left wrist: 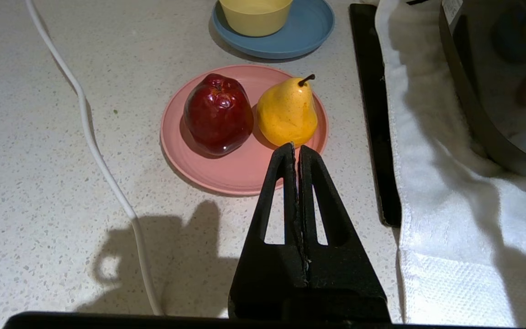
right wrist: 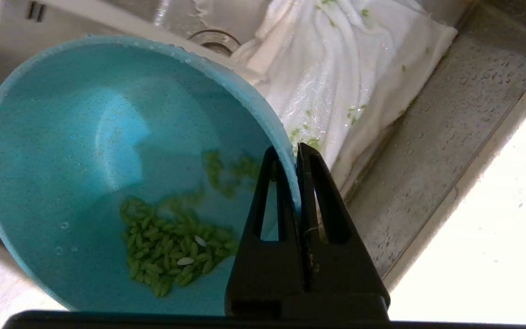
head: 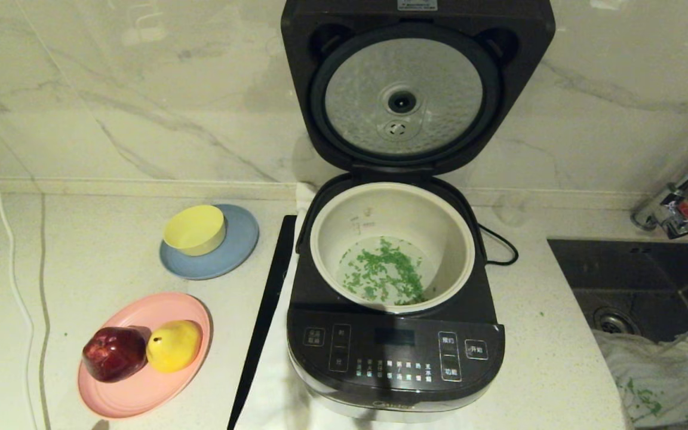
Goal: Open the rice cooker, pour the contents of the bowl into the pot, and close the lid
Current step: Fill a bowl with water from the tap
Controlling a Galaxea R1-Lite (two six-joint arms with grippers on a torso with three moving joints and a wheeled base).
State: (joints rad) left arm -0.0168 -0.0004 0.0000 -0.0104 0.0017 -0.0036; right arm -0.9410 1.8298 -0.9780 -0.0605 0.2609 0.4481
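Item: my right gripper [right wrist: 296,151], seen in right wrist view only, clamped tight on rim of the bowl [right wrist: 107,151], one finger inside, one outside; bowl tilted, held over the sink [right wrist: 450,137] w/ a wet white cloth [right wrist: 349,68] below it. Green grains [right wrist: 171,246] plus a few white ones clung low on bowl's inner wall. Item: my left gripper [left wrist: 297,148], fingers pressed together, nothing between them, poised high over the counter [left wrist: 39,183] just in front of the pink plate [left wrist: 226,173] carrying a red apple [left wrist: 218,114] & yellow pear [left wrist: 286,112]. Neither arm visible in head view. Item: the rice cooker [head: 395,352] at counter centre, on a white towel [left wrist: 432,183]; the lid [head: 415,89] stood upright, silver underside facing fwd; the pot [head: 392,245] seated inside, green bits in water at its bottom. Item: yellow bowl [head: 194,229] on blue plate [head: 230,254], left of cooker. Black strip [head: 263,322] lay along cooker's left side. White cable [head: 3,239] ran along far left of counter. Marble wall [head: 141,89] behind; chrome tap [head: 678,197] at right above sink.
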